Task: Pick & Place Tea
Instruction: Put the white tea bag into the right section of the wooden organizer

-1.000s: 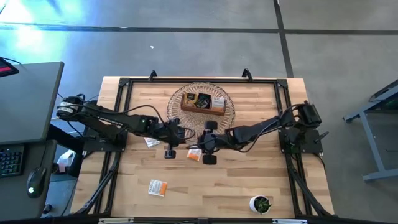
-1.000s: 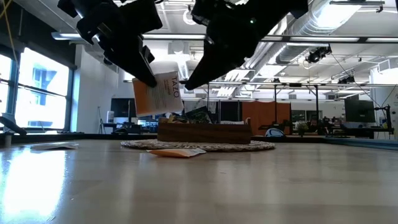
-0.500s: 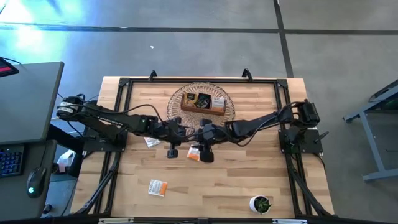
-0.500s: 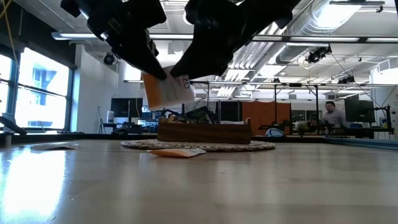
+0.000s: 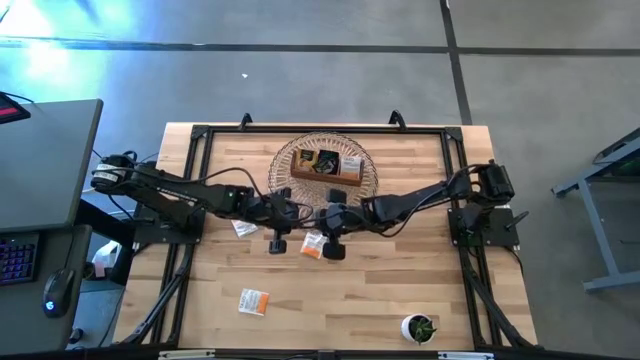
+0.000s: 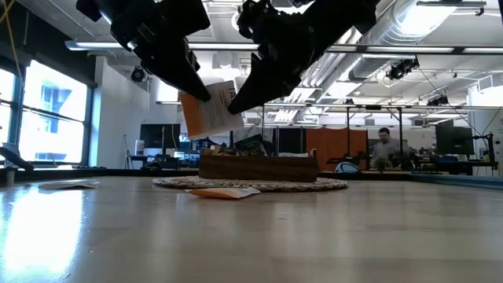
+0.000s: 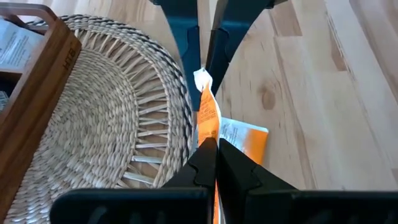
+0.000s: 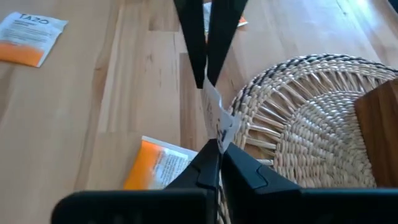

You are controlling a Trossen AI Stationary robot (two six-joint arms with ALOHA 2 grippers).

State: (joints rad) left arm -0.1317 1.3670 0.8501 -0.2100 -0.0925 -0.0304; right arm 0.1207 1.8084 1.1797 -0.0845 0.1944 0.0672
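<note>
Pinched from both ends above the table: one white-and-orange tea sachet (image 6: pixel 212 110), left gripper (image 7: pixel 208 146) clamped on one edge, right gripper (image 8: pixel 213 146) closed tight on the opposite edge, fingertips of the two nearly meeting. Directly beneath the jaws, a second orange sachet (image 8: pixel 158 165) flat on the pale wooden tabletop (image 5: pixel 380 285). Just beyond the jaws, a round woven mat (image 5: pixel 368 180) carrying a brown wooden tray (image 6: pixel 259 167), several sachets standing in its compartments; exact compartments unclear. Seen from above: two more sachets (image 5: pixel 253 301) on the near boards, and a potted plant (image 5: pixel 419 327) by the front edge. Only at table height: open workshop, ceiling ducts, a person (image 6: pixel 383 144) far behind
</note>
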